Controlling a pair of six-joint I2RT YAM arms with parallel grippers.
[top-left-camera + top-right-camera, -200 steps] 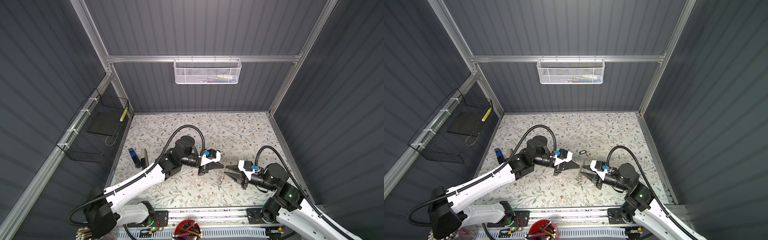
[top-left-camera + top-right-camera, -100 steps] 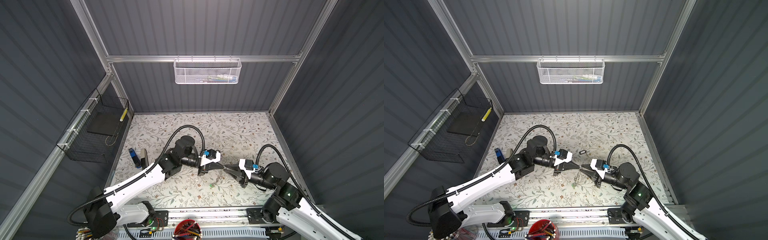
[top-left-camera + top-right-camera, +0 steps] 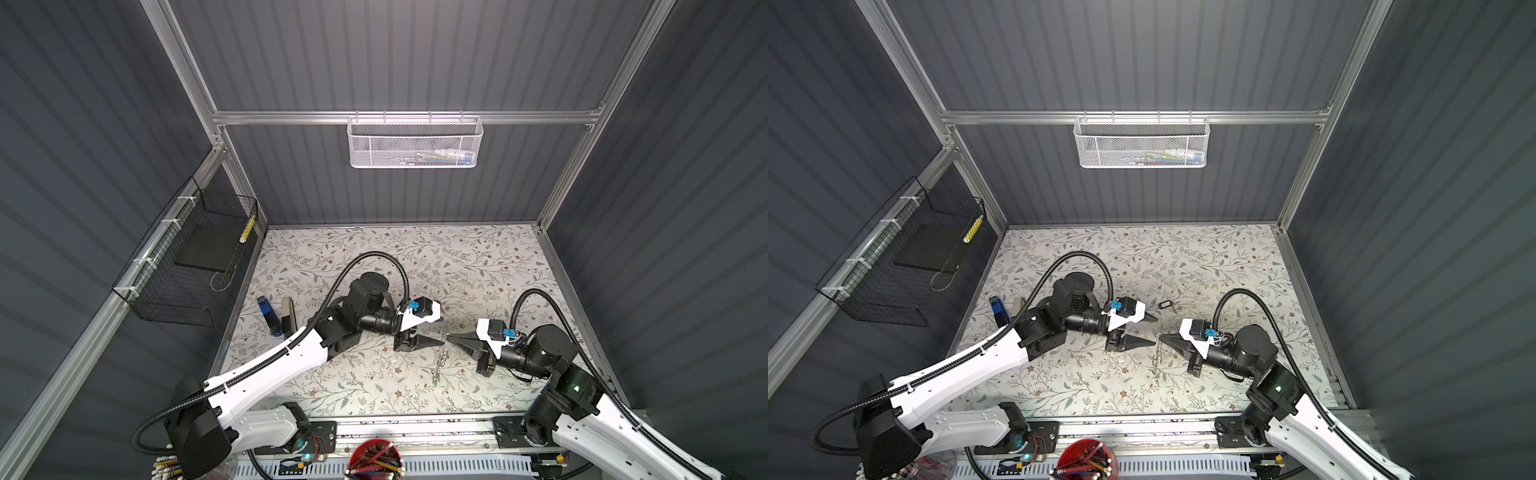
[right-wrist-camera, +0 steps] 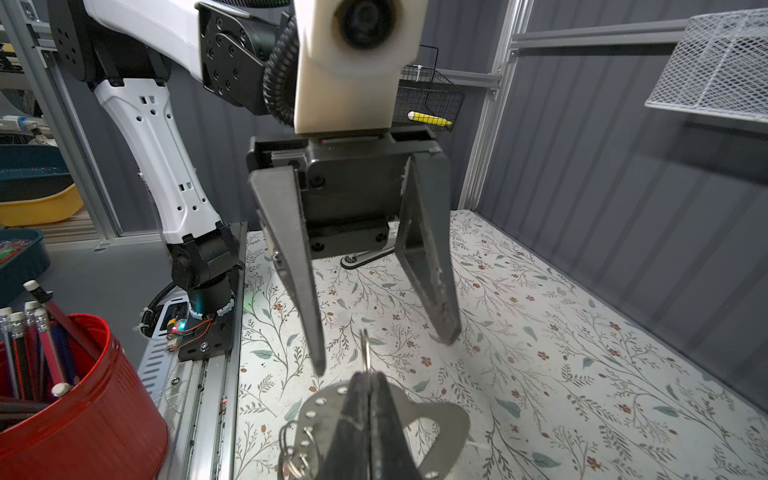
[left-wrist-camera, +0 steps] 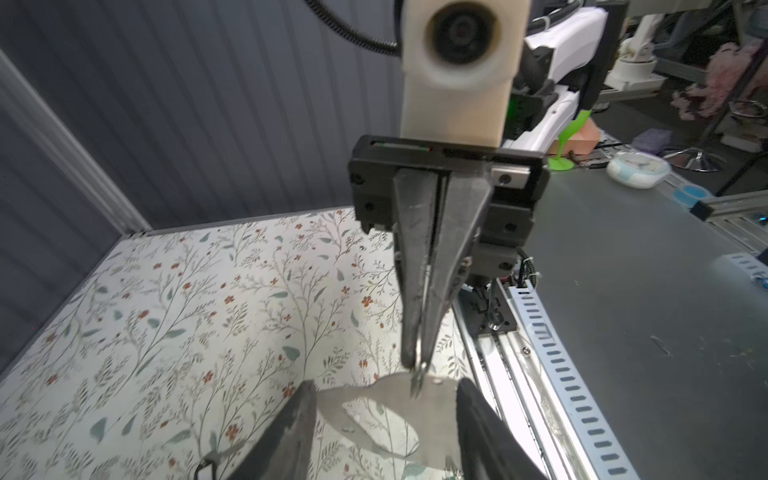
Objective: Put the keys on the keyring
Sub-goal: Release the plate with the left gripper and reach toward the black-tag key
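Right claw is pinched tight on the keyring, which I see held above the worktop. Left claw stands wide, closely facing it. Black-tagged key lies on the worktop behind.

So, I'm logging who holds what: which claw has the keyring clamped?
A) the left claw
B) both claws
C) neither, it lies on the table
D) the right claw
D: the right claw is shut on the keyring, while the left claw stands open.
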